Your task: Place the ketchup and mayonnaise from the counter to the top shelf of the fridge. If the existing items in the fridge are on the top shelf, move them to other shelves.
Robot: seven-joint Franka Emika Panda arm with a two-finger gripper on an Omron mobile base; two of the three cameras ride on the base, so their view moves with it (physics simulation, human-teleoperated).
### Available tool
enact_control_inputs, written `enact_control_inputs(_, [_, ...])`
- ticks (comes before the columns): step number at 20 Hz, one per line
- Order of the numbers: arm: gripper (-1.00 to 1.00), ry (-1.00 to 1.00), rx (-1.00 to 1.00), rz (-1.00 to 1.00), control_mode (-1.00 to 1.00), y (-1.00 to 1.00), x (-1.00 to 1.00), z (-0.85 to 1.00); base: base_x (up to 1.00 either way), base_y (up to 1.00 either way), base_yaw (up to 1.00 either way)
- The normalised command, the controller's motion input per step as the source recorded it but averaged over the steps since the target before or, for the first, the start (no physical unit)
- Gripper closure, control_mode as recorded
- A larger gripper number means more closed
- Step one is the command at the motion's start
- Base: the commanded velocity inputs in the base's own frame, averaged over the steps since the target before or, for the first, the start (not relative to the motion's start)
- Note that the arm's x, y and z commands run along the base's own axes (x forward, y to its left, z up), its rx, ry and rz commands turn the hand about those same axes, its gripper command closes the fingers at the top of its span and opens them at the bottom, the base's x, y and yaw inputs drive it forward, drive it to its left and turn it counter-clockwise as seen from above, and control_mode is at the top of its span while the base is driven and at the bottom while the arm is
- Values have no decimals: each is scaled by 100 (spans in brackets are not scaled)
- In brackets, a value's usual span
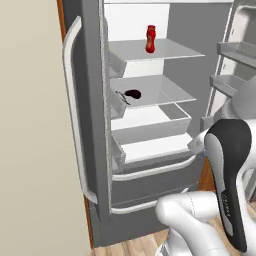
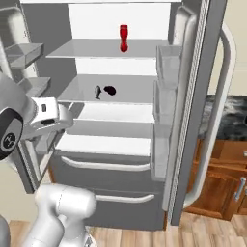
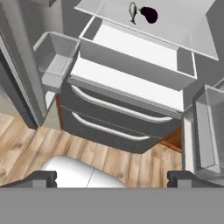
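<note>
Both base views face the open fridge (image 1: 150,120) from behind the arm, left one angled from left, right one from right, mid-range; hand view looks steeply down, closer, sharing lower drawers (image 3: 118,118) and middle shelf (image 2: 120,96)

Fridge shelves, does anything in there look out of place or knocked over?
Nothing is spilled or toppled. The red ketchup bottle stands upright on the top shelf. One shelf down, a dark eggplant and a small fish lie loose, not packaged.
</note>
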Motion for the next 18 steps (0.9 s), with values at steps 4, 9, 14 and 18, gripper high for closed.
enact_control_inputs(4, [-100, 0, 0, 0, 100, 0, 0, 0, -100, -42, 0])
enact_control_inputs(9, [-100, 0, 0, 0, 100, 0, 0, 0, -100, -91, -12])
enact_control_inputs(14, [-100, 0, 0, 0, 100, 0, 0, 0, -9, -100, -23])
enact_control_inputs(18, [-100, 0, 0, 0, 100, 0, 0, 0, 64, -100, -17])
